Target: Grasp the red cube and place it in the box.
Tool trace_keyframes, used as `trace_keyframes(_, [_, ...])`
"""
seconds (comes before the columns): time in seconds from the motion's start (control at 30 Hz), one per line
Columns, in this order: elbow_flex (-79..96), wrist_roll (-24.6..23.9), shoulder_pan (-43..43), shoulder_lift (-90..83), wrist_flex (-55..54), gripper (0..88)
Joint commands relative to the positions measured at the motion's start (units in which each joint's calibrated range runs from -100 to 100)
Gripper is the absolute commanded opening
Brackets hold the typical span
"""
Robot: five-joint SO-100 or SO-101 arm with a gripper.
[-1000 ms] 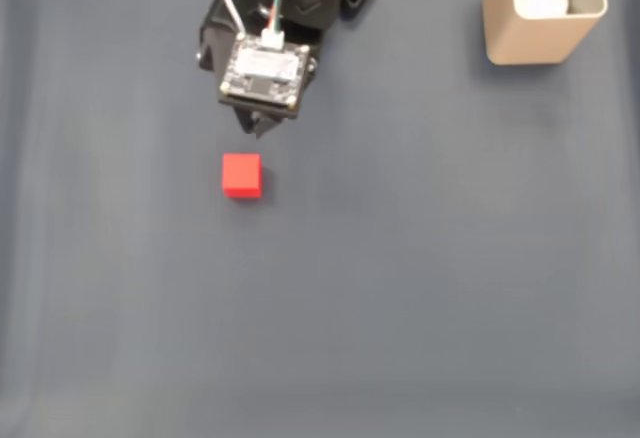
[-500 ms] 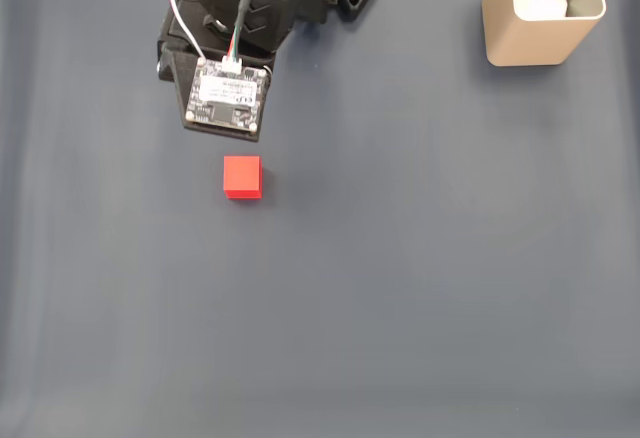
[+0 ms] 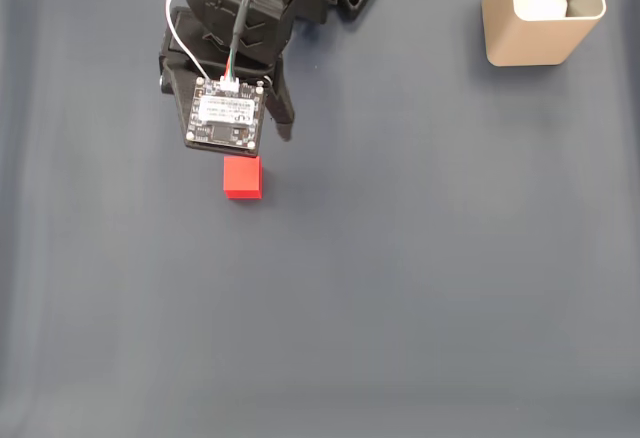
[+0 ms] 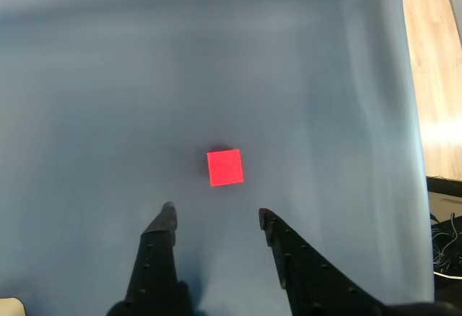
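- One red cube [image 4: 225, 167] lies on the dark worktop [image 3: 420, 278], at 12 o'clock from the end effector [image 4: 214, 215] in the wrist view, apart from both fingertips.
- End effector: jaws spread, holding nothing.
- Box [image 3: 545, 13]: 2 o'clock corner in the fixed view, well apart from the cube.

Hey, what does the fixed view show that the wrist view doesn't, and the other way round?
Fixed view alone: most of the box standing at the top right of the cloth, something whitish inside it, and the arm's camera board just above the red cube. Wrist view alone: the gripper with its two fingers spread apart short of the cube, neither touching it, plus a strip of wooden floor past the cloth's right edge. Both share the red cube lying on the dark blue-grey cloth.
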Motion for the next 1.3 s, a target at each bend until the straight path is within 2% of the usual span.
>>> trace_keyframes(0.0, [-3.5,-0.8,-0.4,0.4,0.1,35.0])
trace_keyframes(0.2, [-3.9,-1.1,-0.6,3.5,-4.6,42.6])
trace_keyframes(0.33, [-3.6,-1.6,-0.6,5.6,-8.6,44.3])
trace_keyframes(0.67, [2.3,-1.7,-0.6,9.0,-18.3,44.7])
trace_keyframes(1.27, [14.2,-2.3,-2.7,8.8,-29.2,44.8])
